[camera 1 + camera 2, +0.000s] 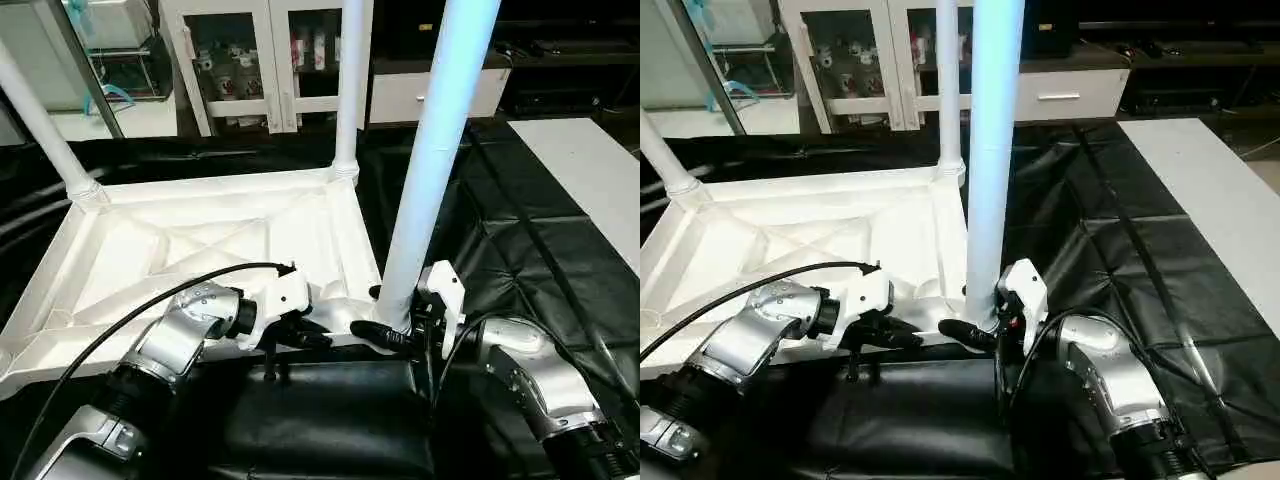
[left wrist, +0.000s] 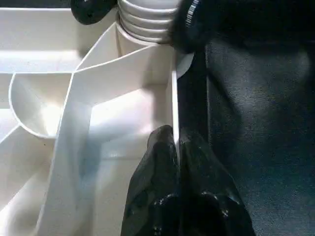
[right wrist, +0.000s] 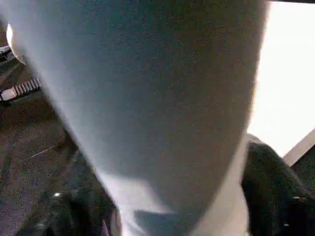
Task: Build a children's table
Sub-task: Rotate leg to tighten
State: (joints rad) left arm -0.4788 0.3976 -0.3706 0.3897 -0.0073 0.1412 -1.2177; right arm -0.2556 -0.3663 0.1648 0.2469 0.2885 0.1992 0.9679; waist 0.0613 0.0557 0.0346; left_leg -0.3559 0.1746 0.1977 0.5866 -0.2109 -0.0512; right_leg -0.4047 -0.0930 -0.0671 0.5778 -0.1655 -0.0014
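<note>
Three white legs (image 1: 440, 150) upright, ribbed tabletop (image 1: 200, 250) inverted

Upturned children's table (image 1: 200, 250) on the work tabletop (image 1: 520, 250), legs (image 1: 435, 160) standing at its far-left, far-right and near-right corners, cabinet (image 1: 265, 60) behind.

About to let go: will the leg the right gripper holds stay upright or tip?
The leg is tall, narrow, slightly tilted, so it may lean if loosely seated. Two other legs stand unaided in the tabletop.
</note>
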